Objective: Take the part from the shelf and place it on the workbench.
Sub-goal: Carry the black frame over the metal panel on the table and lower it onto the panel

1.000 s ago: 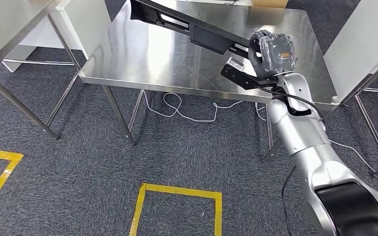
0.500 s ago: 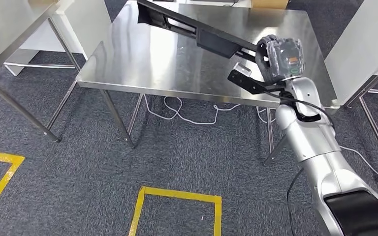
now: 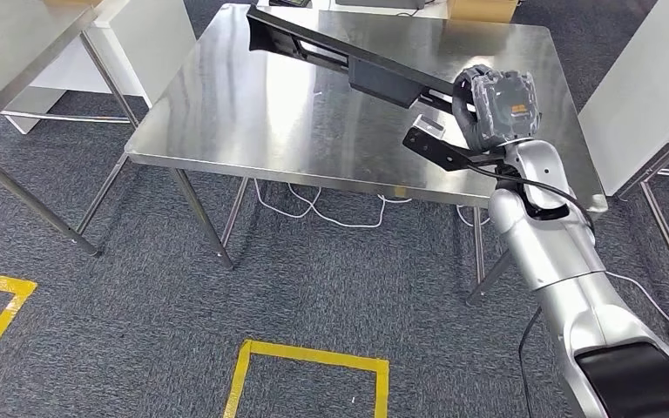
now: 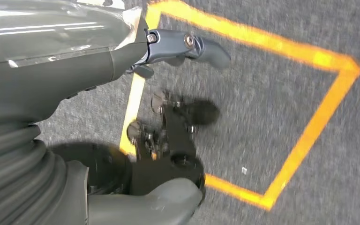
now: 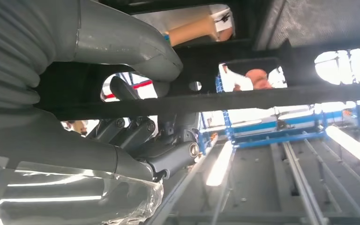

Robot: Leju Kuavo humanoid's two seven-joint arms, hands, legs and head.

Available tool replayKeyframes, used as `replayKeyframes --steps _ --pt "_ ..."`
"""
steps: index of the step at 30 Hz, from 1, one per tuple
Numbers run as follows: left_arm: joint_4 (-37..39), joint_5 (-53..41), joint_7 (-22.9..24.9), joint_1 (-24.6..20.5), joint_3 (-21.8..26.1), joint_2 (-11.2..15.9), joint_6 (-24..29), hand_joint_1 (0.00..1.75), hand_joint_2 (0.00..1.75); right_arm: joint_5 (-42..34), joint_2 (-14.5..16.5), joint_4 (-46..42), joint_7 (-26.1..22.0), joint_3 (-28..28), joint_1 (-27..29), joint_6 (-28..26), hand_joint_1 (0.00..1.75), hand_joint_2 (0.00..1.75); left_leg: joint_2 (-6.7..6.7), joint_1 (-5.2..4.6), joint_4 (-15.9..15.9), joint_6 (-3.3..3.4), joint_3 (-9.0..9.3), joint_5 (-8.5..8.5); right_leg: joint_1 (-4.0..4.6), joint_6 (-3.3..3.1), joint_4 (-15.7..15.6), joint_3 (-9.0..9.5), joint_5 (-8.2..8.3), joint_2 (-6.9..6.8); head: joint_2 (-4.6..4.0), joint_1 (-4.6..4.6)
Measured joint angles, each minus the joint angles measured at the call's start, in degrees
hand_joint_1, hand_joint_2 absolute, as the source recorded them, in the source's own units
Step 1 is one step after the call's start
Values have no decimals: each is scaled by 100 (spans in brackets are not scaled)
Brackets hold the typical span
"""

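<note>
nearby, cable (image 3: 331,209) trails under workbench (image 3: 253,122).

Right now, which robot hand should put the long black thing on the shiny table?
The right hand. It already grips the long black part above the steel workbench. The left hand hangs over the floor.

The workbench (image 3: 253,122) stands in the middle of the scene, beyond a taped square (image 3: 309,383) on the near floor. The part (image 3: 357,70) stretches over the workbench from its far left corner toward its near right side, where the right hand (image 3: 488,104) holds its right end above the top. A second table (image 3: 17,43) stands to the far left, well apart. A cable (image 3: 331,205) lies on the floor under the workbench. The left hand (image 4: 168,108) hangs over floor tape (image 4: 309,70).
</note>
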Motion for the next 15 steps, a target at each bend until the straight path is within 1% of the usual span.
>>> replayKeyframes --steps 1,2,3,5,6,7,8,9,10,11,12,13,14,15 --pt "1 0 3 5 1 -3 1 0 175 5 -8 -13 2 -1 12 2 175 175 -10 13 -75 24 89 12 12 31 55 8 5 -1 0 1" --pt "1 0 4 6 1 -2 2 0 175 10 -15 -21 3 0 11 3 175 175 -19 30 -130 37 176 11 18 43 188 -47 -13 4 0 1" --pt "1 0 4 -1 1 -3 2 0 175 10 -22 -30 3 0 0 4 175 175 -34 51 -171 41 252 10 12 36 430 -182 -72 10 0 8" --pt "1 0 5 -18 1 -9 1 0 175 7 -32 -32 7 2 -9 5 175 175 -71 66 -192 27 316 -42 -28 30 1112 -624 -279 20 0 17" --pt "2 0 6 -22 0 -14 1 0 175 8 -36 -32 9 2 2 5 175 175 -94 74 -191 6 345 -78 -52 57 1386 -844 -384 21 0 22" --pt "2 0 7 -16 0 -20 0 0 175 9 -39 -32 11 3 23 6 175 175 -118 86 -188 -21 382 -117 -79 105 1504 -993 -431 22 0 21" --pt "3 0 7 -7 0 -25 0 0 175 11 -41 -32 11 4 42 7 175 175 -138 104 -178 -57 424 -163 -109 184 1415 -1044 -358 22 0 24" --pt "3 0 8 2 0 -28 0 0 175 13 -42 -32 11 5 53 8 175 175 -158 129 -154 -101 464 -215 -146 276 1129 -1003 -170 21 0 22" --pt "3 0 8 8 0 -30 1 0 175 12 -44 -31 11 5 58 10 175 175 -173 152 -114 -149 492 -274 -191 376 715 -904 94 19 0 25" --pt "3 0 10 13 0 -26 3 0 175 12 -46 -27 11 8 57 16 175 175 -187 169 -63 -203 508 -337 -205 432 361 -827 291 16 0 36" --pt "3 0 11 15 0 -21 5 0 175 12 -48 -23 11 12 52 27 175 175 -196 173 -18 -254 506 -392 -203 418 116 -758 414 14 0 45" --pt "4 0 14 18 0 -18 7 0 175 16 -46 -18 11 16 54 43 175 175 -198 170 15 -295 495 -441 -194 357 11 -730 468 16 0 45" --pt "4 0 17 24 0 -14 9 0 175 24 -42 -12 10 23 51 63 175 175 -199 167 41 -329 491 -474 -172 258 30 -727 442 18 0 42" --pt "4 0 19 28 1 -14 9 0 175 33 -39 -8 5 27 42 79 175 175 -197 168 55 -354 493 -507 -182 171 39 -689 446 25 0 31"
